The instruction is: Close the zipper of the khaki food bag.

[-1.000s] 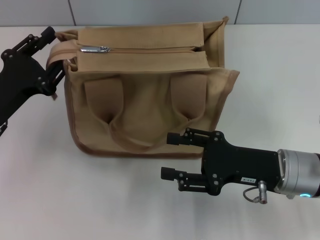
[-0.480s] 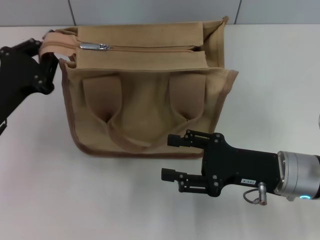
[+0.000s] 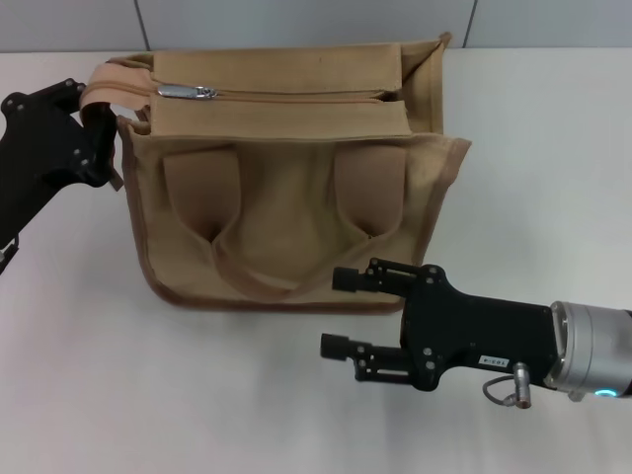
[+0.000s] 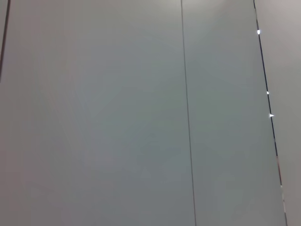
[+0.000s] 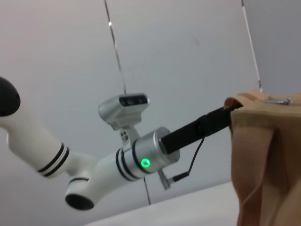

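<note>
The khaki food bag (image 3: 286,188) stands on the white table, its handles hanging down its front. The zipper (image 3: 296,97) runs along the top as a thin closed-looking line. Its silver pull tab (image 3: 188,92) lies at the bag's left end. My left gripper (image 3: 97,133) is closed on the bag's left end, and the side strap (image 3: 104,77) drapes over its upper finger. My right gripper (image 3: 336,311) is open and empty, just in front of the bag's bottom edge. The right wrist view shows the bag's corner (image 5: 263,155), the pull tab (image 5: 282,100) and the left arm's finger touching that corner.
White table (image 3: 533,148) all around the bag, with a grey panelled wall (image 3: 296,20) behind it. The left wrist view shows only that wall (image 4: 141,117). The right wrist view shows my left wrist camera (image 5: 123,108) and the left arm (image 5: 94,169).
My left gripper has shifted a little to the left. The bag's side strap has swung left over it and the bag's left edge followed slightly. My right gripper has hardly moved.
</note>
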You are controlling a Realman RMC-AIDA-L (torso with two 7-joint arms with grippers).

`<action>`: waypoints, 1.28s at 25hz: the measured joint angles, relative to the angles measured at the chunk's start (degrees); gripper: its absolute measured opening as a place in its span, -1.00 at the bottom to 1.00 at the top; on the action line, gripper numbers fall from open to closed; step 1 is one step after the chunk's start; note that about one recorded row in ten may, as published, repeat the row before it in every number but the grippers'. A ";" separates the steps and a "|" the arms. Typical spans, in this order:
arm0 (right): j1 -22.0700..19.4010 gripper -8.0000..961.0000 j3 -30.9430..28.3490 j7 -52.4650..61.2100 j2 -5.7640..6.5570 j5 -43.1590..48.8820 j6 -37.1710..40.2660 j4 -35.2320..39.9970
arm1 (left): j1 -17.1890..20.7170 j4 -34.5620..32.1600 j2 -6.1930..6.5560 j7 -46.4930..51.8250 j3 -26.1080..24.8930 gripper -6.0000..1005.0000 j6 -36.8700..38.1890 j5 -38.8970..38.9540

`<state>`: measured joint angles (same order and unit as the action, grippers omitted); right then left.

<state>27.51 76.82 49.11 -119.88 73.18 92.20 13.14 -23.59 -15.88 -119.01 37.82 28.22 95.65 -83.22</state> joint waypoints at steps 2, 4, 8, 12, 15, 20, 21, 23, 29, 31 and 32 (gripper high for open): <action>0.01 0.51 0.26 -0.01 0.00 -1.21 0.07 -0.43 | 0.08 0.19 -0.05 -0.01 -0.21 -0.97 -0.15 0.16; 0.05 0.51 0.39 -0.01 0.00 -1.88 0.12 -0.79 | 0.27 0.35 -0.07 -0.04 -0.24 -0.95 -0.37 0.37; 0.19 0.51 0.46 -0.01 0.00 -2.02 0.16 -1.15 | 0.75 0.18 -0.01 -0.11 -0.34 -0.93 -0.42 0.39; 0.25 0.51 0.46 -0.07 0.00 -2.06 0.18 -1.27 | 0.89 -0.21 -0.04 -0.10 -0.83 -0.91 -0.24 0.40; 0.26 0.51 0.45 -0.04 0.00 -2.08 0.12 -1.27 | 1.22 -1.23 -0.05 -0.10 -0.88 -0.81 0.31 0.42; 0.27 0.51 0.43 0.04 0.00 -2.08 -0.27 -1.27 | 1.51 -2.65 0.05 -0.02 -0.75 -0.39 0.79 0.44; 0.27 0.51 0.43 0.05 0.00 -2.08 -0.30 -1.27 | 1.51 -2.67 0.06 -0.03 -0.68 -0.32 0.64 0.44; 0.30 0.51 0.43 0.06 0.00 -2.08 -0.35 -1.27 | 1.50 -2.71 0.10 -0.03 -0.59 -0.19 0.08 0.37; 0.44 0.51 0.22 0.11 0.00 -2.15 -0.47 -1.27 | 1.48 -2.69 0.08 -2.09 -0.05 0.20 -3.70 0.02; 0.44 0.51 0.11 0.11 0.00 -2.17 -0.59 -1.27 | 1.58 -2.61 0.08 -2.51 0.02 0.20 -4.00 0.01; 0.44 0.51 0.11 0.11 0.00 -2.17 -0.59 -1.27 | 1.82 -2.47 0.08 -3.00 0.12 0.20 -4.30 0.01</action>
<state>27.95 76.94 49.22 -119.88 71.01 91.61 11.87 -21.77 -18.35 -118.93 34.83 28.34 91.34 -83.21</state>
